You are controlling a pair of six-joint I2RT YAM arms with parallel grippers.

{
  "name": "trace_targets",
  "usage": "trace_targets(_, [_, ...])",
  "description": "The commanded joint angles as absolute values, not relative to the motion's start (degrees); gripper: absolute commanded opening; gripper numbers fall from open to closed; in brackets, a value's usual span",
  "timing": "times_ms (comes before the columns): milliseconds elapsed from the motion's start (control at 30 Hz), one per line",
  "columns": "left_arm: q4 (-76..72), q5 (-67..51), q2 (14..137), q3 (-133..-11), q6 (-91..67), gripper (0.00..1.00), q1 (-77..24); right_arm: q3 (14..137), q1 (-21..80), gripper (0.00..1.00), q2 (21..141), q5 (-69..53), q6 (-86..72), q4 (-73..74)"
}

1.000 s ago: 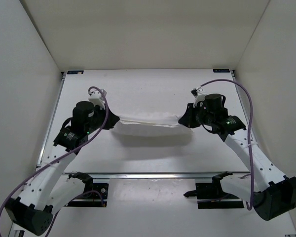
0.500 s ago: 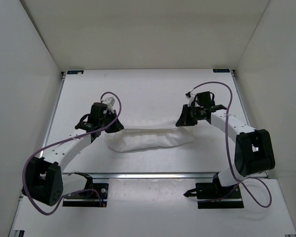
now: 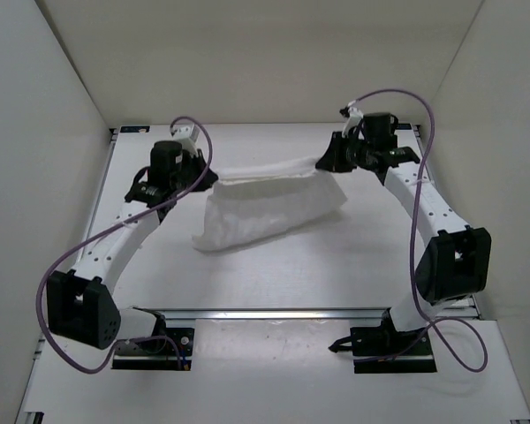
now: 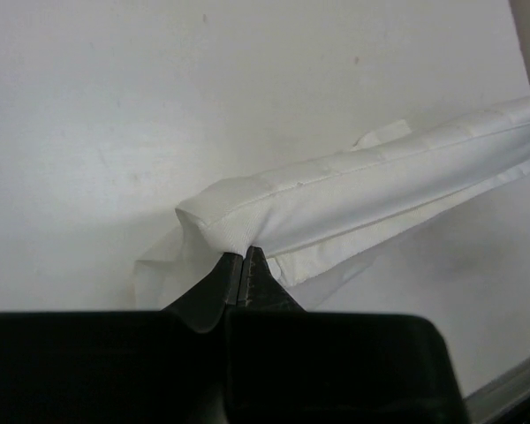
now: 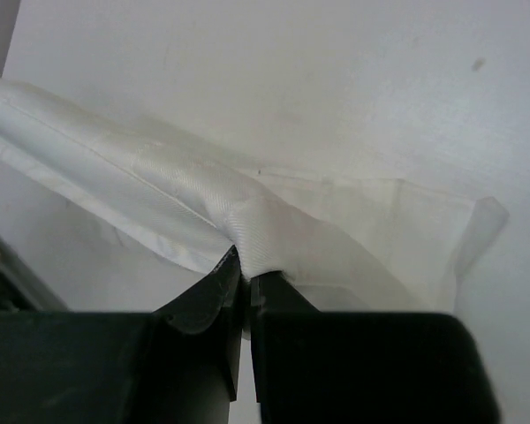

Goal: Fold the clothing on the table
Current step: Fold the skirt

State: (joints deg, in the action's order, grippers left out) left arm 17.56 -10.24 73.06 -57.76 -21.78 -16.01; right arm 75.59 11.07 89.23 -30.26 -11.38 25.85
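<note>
White clothing (image 3: 274, 208) looks soft, light and floppy. Left gripper (image 3: 212, 177) and right gripper (image 3: 324, 162) pinch its top corners, a good hold.

Top view: tips of left end effector (image 3: 208, 178) and right end effector (image 3: 323, 162) were too small and dark to read. Cloth (image 3: 274, 208) covered both pinch points and hid the tabletop (image 3: 291, 274) under it. Left wrist: fingertips were buried in the fold, cloth ran off the right edge, and the end effector body was a blurred black mass cut by the bottom edge. Right wrist: same, but cloth ran off the left edge.
</note>
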Motion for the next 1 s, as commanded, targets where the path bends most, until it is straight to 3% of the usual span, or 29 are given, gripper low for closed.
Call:
trace_targets(0, [17.22,1.48,77.41,-71.23,-14.60,0.00,-14.24,88.04,8.35,0.00,92.54,-17.07,-6.34,24.08])
trace_targets(133, [18.80,1.22,84.80,-93.97,-12.49,0.00,-13.88,113.57,8.52,0.00,100.09,-14.59,-4.22,31.01])
trace_targets(267, [22.41,8.43,87.98,-107.92,-5.98,0.00,-18.10,112.43,10.01,0.00,94.15,-11.88,-3.62,26.46])
trace_targets(433, [19.78,4.75,78.60,-89.79,-8.53,0.00,-16.78,95.83,10.02,0.00,86.32,-10.09,-3.15,24.71])
trace_targets(533, [18.20,4.40,71.22,-73.54,-9.92,0.00,-18.01,76.35,9.67,0.00,79.73,-11.86,-5.45,21.36])
trace_targets(700, [20.20,0.44,59.16,-49.43,-17.04,0.00,-19.07,55.32,12.65,0.00,70.77,-13.62,-9.83,20.91])
trace_targets(867, [28.55,0.18,48.88,-46.75,-19.69,0.00,-21.18,52.11,17.83,0.00,65.14,-14.34,-14.15,26.45])
trace_targets(967, [30.14,-1.83,50.96,-49.47,-18.47,0.00,-17.25,54.48,15.30,0.00,65.47,-16.15,-14.68,26.80])
